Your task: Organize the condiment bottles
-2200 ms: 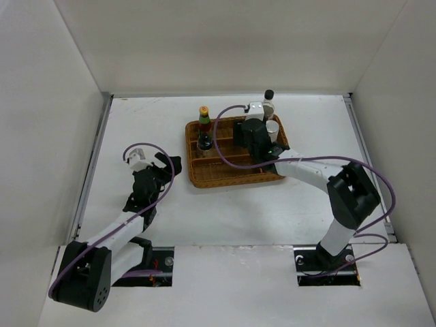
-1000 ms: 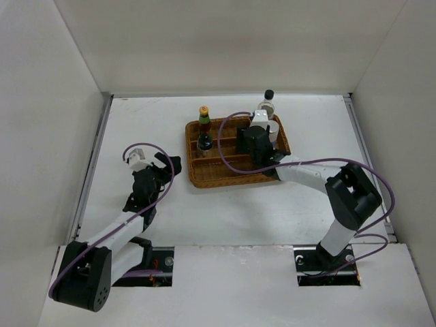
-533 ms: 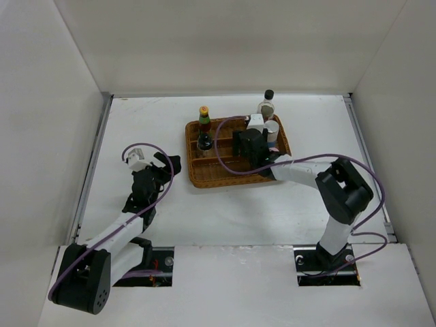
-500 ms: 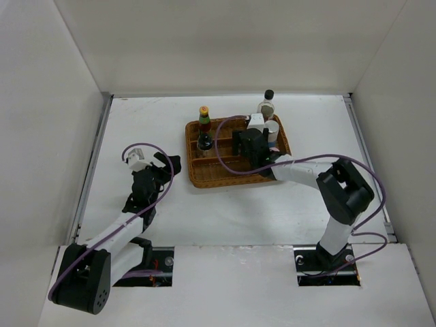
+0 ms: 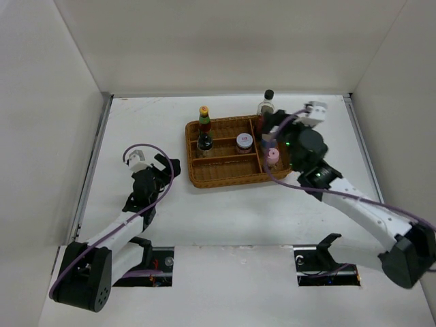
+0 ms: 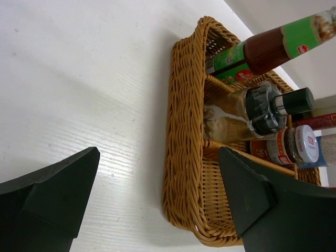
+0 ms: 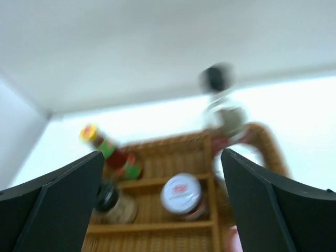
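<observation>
Looking in, you see both claws gaping, empty: left gripper (image 6: pixel 159 151) facing the woven wicker tray (image 6: pixel 184 157), right gripper (image 7: pixel 163 152) overlooking a round-lidded jar (image 7: pixel 181 193).

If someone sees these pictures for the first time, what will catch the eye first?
The brown wicker tray in the middle of the table draws the eye first, with bottles upright in its compartments. A yellow-red-capped bottle at its far left corner and a pink-capped shaker at its right end are the brightest spots. The right arm leans over that end.
</observation>
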Controlling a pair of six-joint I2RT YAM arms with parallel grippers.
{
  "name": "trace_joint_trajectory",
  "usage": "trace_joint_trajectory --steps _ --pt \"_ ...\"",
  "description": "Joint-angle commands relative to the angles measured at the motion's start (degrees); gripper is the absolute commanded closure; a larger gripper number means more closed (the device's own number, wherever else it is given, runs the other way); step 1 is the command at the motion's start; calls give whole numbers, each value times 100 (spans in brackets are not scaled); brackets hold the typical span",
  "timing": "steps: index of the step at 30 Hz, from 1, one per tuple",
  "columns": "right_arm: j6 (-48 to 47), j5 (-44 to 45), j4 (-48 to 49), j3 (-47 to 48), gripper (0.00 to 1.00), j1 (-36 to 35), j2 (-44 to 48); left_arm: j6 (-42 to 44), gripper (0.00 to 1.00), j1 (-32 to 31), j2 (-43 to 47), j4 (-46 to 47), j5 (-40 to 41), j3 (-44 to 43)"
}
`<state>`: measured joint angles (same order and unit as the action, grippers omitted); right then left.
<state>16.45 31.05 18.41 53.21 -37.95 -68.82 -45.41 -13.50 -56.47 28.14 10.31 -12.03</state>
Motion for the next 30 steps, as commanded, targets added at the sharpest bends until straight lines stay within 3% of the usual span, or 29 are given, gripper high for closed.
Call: trace_joint_trajectory --steps 1,5,10,19,30 --pt "340 594 697 -941 0 765 674 32 0 53 -57 7 6 -229" --pt "1524 877 988 -2127 0 2064 1151 41 0 62 -101 -1 -46 -264" --pt "2687 26 1032 -2789 0 3368 634 76 0 115 83 34 51 -177" --pt "2873 -143 2253 -3405 0 3343 -97 216 0 264 338 51 42 -80" --pt "2890 209 1885 -3756 0 2702 676 331 0 229 -154 60 200 -291"
